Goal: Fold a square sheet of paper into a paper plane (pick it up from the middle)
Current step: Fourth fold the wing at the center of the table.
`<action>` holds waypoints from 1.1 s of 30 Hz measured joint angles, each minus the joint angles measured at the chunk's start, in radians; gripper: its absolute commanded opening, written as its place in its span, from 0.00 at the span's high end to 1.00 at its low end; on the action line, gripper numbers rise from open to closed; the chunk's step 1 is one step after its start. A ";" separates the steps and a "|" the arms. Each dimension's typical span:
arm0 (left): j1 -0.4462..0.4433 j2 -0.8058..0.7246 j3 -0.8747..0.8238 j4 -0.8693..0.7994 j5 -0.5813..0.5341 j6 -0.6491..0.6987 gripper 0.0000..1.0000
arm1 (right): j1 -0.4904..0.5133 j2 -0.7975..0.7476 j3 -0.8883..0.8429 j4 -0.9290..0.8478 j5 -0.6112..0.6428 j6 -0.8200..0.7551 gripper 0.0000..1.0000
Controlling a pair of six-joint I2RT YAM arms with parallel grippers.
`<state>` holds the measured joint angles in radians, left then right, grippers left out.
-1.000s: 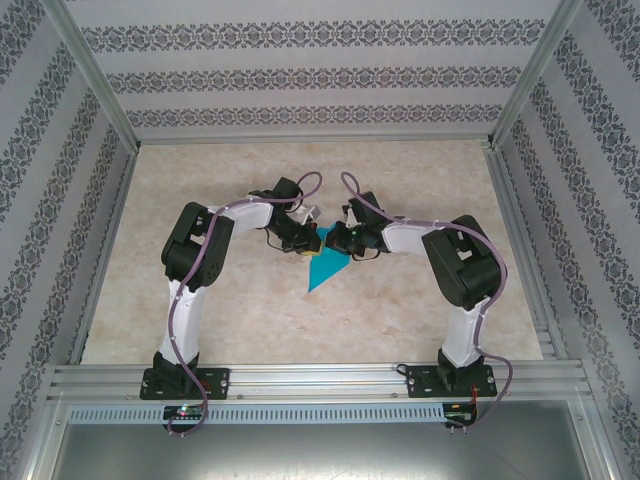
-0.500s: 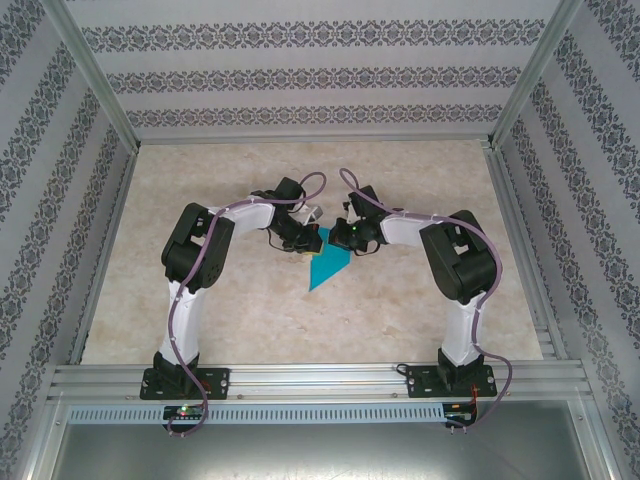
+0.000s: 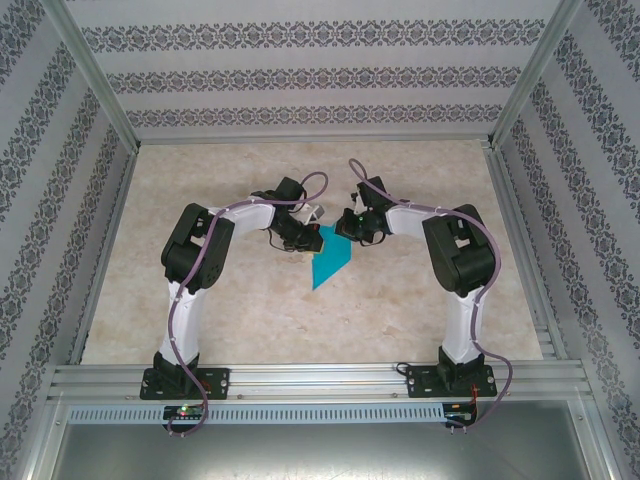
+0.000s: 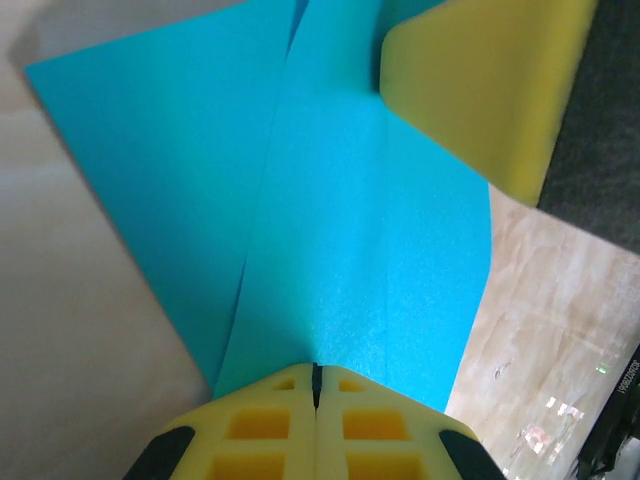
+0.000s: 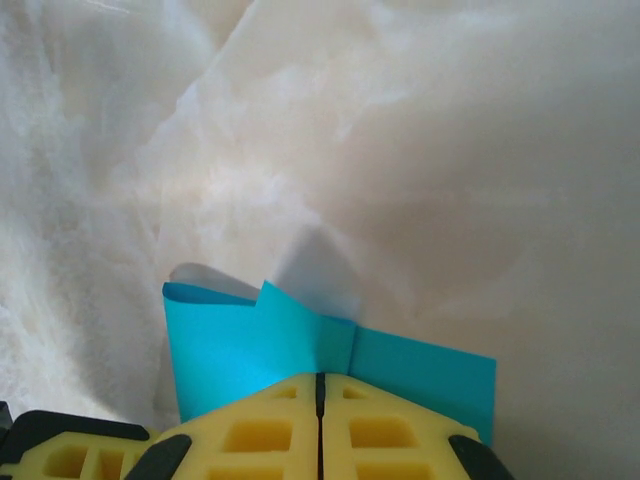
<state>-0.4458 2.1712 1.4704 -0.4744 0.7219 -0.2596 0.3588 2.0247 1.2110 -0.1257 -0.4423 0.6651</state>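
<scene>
Pressing down on the folded square sheet of paper [image 3: 330, 265] with the fully closed left end effector [image 4: 315, 368] and right end effector [image 5: 320, 378]; the left holds it still while the right slides along the fold to crease it.

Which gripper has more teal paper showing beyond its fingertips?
The left gripper: the folded teal paper spreads wide before it, while the right gripper shows just a short strip.

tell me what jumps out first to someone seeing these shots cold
The bright teal-blue sheet of paper, already creased into a pointed shape, stands out mid-table against the pale marbled table. The left gripper and right gripper meet at its far end, each with yellow jaws shut and pressing on top of it.
</scene>
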 measured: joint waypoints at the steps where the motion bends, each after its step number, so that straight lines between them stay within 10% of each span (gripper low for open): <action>1: 0.000 0.000 0.000 0.003 0.000 0.002 0.97 | -0.006 0.004 0.007 -0.003 -0.001 -0.003 0.93; 33: 0.000 -0.001 -0.007 0.015 0.006 0.010 0.98 | 0.000 0.064 0.077 0.016 -0.041 -0.003 0.95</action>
<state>-0.4458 2.1700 1.4635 -0.4591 0.7277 -0.2493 0.3584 2.0892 1.2881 -0.1093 -0.4835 0.6624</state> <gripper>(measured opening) 0.061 0.053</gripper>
